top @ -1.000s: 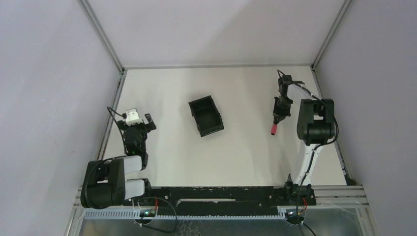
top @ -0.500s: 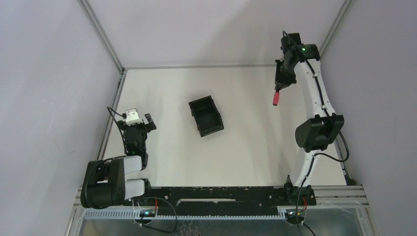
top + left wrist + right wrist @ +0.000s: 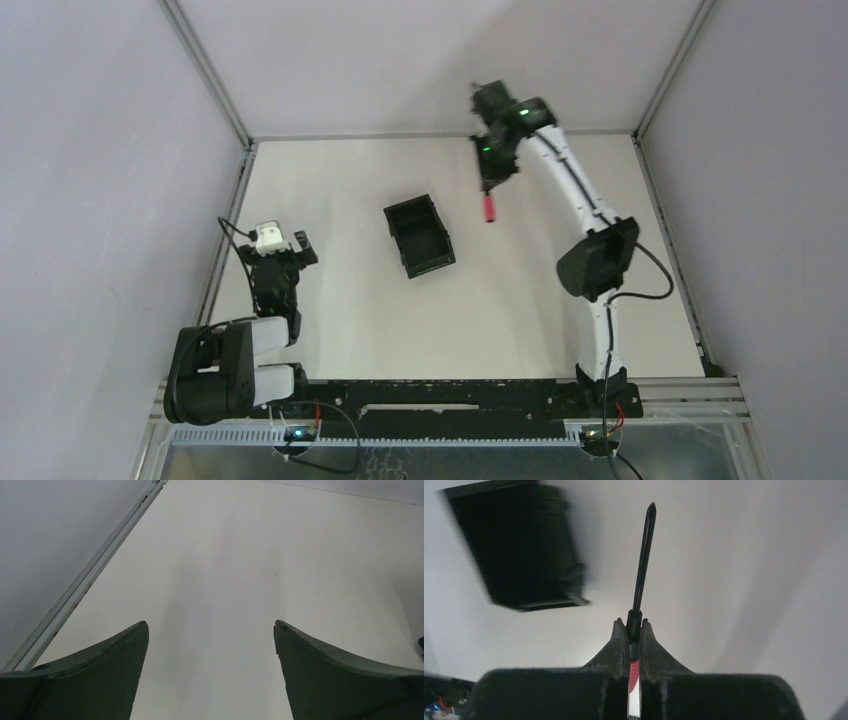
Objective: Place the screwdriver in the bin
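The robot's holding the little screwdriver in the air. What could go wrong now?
The right gripper pinches the screwdriver only where shaft meets handle, so it might swivel or slip out. It hangs beside the bin, not over it; letting go now would likely drop it on the table. Coming in low, it could bump the bin's wall.

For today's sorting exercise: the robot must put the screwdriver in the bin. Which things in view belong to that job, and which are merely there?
Belong to the job: screwdriver; bin; right gripper, shut on the screwdriver.
Merely there: left gripper, open above the table; grey walls.
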Robot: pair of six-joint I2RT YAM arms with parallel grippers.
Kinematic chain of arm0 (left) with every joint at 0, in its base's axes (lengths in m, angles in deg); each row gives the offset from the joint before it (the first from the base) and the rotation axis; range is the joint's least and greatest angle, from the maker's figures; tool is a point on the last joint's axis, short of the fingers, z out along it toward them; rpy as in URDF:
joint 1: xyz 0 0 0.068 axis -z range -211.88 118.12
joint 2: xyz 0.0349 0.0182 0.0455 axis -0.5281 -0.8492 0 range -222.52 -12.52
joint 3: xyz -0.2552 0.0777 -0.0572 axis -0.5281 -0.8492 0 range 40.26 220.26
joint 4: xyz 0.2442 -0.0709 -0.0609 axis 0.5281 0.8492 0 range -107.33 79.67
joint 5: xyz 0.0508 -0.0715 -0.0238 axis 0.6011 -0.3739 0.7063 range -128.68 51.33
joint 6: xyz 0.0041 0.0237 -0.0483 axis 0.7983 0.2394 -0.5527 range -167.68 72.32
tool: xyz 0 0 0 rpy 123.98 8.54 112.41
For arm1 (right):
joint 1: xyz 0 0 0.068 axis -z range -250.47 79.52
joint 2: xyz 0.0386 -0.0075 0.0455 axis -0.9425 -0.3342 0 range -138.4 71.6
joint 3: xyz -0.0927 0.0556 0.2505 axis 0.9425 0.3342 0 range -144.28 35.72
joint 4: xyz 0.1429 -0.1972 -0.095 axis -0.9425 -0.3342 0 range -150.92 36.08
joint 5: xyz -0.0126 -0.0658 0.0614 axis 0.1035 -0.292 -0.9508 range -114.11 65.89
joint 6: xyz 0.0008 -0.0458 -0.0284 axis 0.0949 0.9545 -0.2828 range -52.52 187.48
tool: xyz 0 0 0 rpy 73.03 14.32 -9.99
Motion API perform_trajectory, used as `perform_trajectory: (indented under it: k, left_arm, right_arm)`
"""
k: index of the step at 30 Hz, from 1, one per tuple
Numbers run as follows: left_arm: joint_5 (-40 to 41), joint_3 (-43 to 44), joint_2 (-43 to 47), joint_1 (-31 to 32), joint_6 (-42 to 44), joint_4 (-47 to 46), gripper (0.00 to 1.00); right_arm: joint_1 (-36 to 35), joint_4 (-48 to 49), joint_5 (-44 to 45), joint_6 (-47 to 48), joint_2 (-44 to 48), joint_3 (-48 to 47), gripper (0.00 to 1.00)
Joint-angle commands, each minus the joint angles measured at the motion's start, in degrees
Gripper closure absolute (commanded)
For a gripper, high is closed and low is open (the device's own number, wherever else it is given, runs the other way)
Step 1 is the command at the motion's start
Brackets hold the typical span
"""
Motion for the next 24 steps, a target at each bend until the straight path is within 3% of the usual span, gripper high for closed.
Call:
perform_trajectory:
  k: [1, 6, 12, 16, 24]
  left_arm:
    - [0.2, 2.6, 0.0, 0.3, 1.0, -2.0, 0.0]
    - [0.1, 2.6, 0.0, 0.3, 1.1, -2.0, 0.0]
    - [0.2, 2.6, 0.0, 0.3, 1.0, -2.0, 0.0]
    - [0.2, 2.7, 0.0, 0.3, 1.0, -2.0, 0.0]
    - [0.2, 2.6, 0.0, 0.3, 1.0, -2.0, 0.0]
  right_arm:
    - [-11.6, 9.1, -3.2, 3.7, -3.3, -6.2, 1.0]
    - [-20.0, 18.8, 1.4, 13.3, -6.1, -5.5, 1.0]
    - [-24.6, 27.9, 8.4, 22.9, -9.6, -0.4, 1.0]
    - [-25.2, 27.4, 14.2, 24.4, -13.2, 0.3, 1.0]
    - [-25.2, 29.8, 11.1, 22.2, -13.4, 10.0, 1.0]
